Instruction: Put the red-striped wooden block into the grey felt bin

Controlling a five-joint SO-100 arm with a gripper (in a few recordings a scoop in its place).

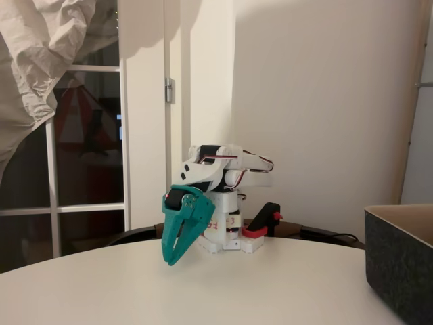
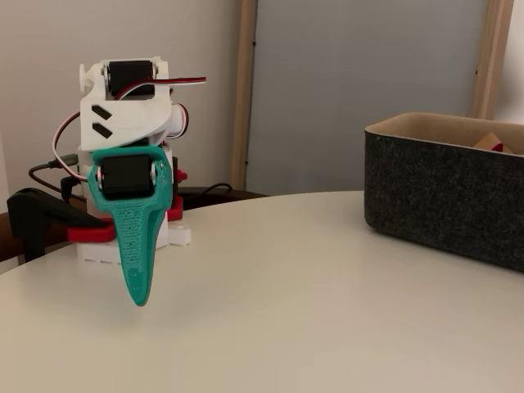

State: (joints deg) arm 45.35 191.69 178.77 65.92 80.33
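Round white table (image 1: 203, 284), pale wall behind. Teal two-finger gripper (image 1: 169, 259) fingers together, empty, hanging well left of dark grey felt bin (image 2: 442, 196). Red-striped wooden block (image 2: 494, 142) corner peeks inside bin. You'd find it light, rigid; pinch its long sides.

White wall (image 1: 325, 101), dark window (image 1: 88, 156), perhaps night outside.

We see a teal gripper (image 1: 174, 258) on a white arm (image 1: 216, 169) with black motors and red-and-white wires. A red and black clamp (image 1: 260, 223) grips the white table (image 1: 203, 291). The grey felt bin (image 2: 442, 192) is dark charcoal outside, tan inside, holding a light-brown wooden block (image 2: 495, 142) with a red speck.
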